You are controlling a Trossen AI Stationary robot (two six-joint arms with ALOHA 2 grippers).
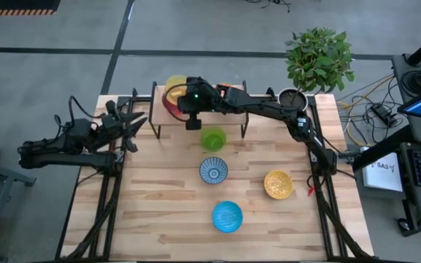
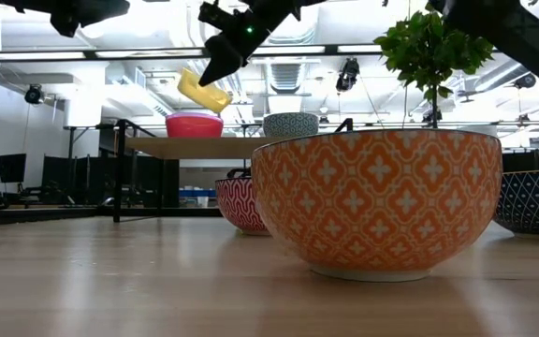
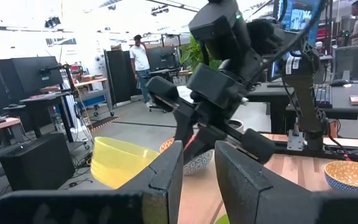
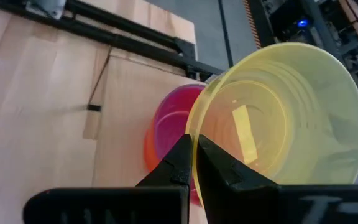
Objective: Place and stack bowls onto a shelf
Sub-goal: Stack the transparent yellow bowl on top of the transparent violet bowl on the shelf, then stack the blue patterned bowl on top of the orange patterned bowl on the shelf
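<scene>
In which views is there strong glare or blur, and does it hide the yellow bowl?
Low view: bright ceiling lights wash out the background, the near orange bowl fills the frame, yet the tilted yellow bowl stays visible. Left wrist view: the window area is overexposed and the left gripper's fingers are sharp. Right wrist view: a glare patch sits inside the yellow bowl, gripped at its rim by the right gripper.

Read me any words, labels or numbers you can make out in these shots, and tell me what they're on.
One can be read.
White sheet on the side desk right of the table, high view: dark letters that read "SA3".
The bowls, the shelf and the arms show no lettering.
</scene>
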